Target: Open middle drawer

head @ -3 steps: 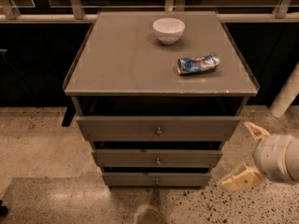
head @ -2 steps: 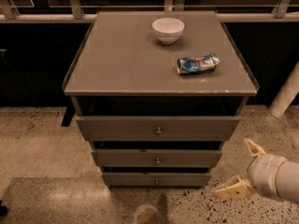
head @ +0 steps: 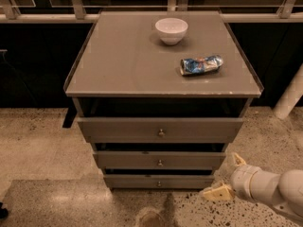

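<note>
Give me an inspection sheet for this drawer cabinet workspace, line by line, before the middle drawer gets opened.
Surface: grey cabinet top, flat.
Job's things: middle drawer, second of three, small round knob at its centre, untouched.
Clutter: white bowl and crumpled blue can lying apart on the top.
Gripper: gripper low by the cabinet's right front corner, fingers open, holding nothing, away from the knob.
Cables: nothing seen.
Surroundings: speckled floor, railing behind, white pole at right.
</note>
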Available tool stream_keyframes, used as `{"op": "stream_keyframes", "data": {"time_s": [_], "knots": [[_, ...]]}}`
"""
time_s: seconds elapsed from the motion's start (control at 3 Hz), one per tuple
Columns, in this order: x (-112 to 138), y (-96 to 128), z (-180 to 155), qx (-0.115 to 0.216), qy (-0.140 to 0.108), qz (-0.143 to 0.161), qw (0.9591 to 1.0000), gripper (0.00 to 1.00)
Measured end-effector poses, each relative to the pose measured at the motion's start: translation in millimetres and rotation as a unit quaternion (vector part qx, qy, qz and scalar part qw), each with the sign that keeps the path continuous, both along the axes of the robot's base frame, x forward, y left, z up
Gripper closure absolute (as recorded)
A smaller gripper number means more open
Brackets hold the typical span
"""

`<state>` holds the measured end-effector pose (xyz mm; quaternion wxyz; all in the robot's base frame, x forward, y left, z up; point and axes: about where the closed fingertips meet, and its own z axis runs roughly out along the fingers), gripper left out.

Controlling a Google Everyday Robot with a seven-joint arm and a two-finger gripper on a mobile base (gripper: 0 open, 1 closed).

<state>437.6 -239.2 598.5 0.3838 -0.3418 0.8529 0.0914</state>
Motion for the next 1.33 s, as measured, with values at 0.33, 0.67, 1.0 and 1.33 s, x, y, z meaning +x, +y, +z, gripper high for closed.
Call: {"op": "stream_keyframes", "data": {"time_s": [0.33,0.67,1.0,1.33], "knots": [[2.9,3.9,-5.1,0.002,0.002,0.002,1.0,0.19],[2.9,3.9,-5.1,0.002,0.002,0.002,1.0,0.42],[2.9,3.9,-5.1,0.002,0.002,0.002,1.0,0.65],[9.0,0.4,-16.3,0.014,-0.013,-0.015,0.9997,0.88]]}}
